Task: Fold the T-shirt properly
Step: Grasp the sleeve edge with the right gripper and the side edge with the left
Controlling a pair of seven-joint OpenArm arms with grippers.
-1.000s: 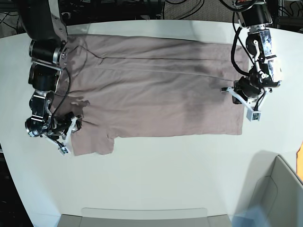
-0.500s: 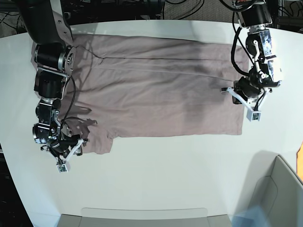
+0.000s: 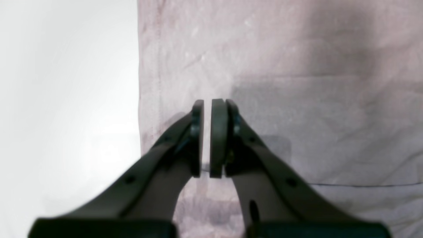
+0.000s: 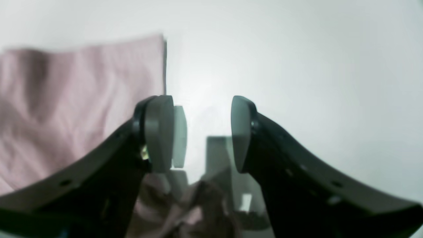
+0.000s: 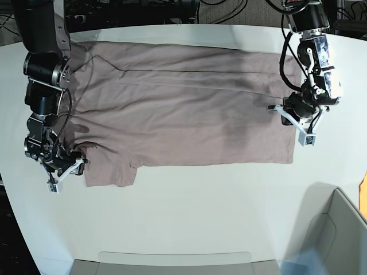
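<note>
I see the white surface (image 5: pixel 189 212) carrying the T-shirt (image 5: pixel 183 114), spread flat across its 12 o'clock half, one sleeve at 8 o'clock. My left hand (image 3: pixel 206 138) sits over the hem edge at 3 o'clock, pads nearly together with only a sliver between, nothing visibly pinched. My right hand (image 4: pixel 202 132) stands apart, empty, just off the sleeve.

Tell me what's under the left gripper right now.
Under the left gripper lies the pink T-shirt, near its hem edge on the white table. The jaws look nearly closed with a thin gap; the fabric directly beneath the fingers is hidden.
</note>
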